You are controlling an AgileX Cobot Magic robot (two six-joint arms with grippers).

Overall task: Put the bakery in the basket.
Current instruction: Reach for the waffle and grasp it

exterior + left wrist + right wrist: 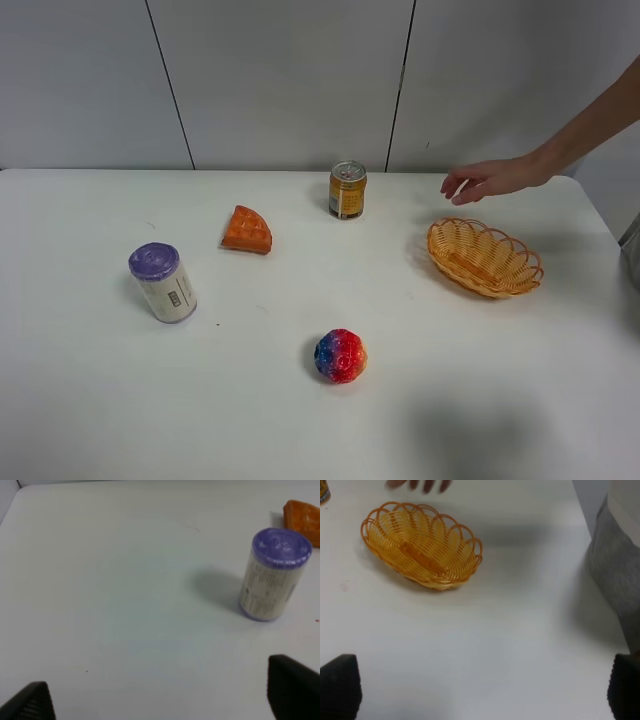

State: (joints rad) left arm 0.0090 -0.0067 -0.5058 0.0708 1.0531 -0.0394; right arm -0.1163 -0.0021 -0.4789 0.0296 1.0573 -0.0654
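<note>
ball (340,356) front-centre on counter (300,430) | bakery (247,230) well apart from basket (487,262) | left end effector (160,695) and right end effector (482,687) both spread wide

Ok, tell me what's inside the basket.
Nothing: the basket shows only its bare woven floor, in both views. Nothing covers the inside. The bakery lies apart on the table.
</note>
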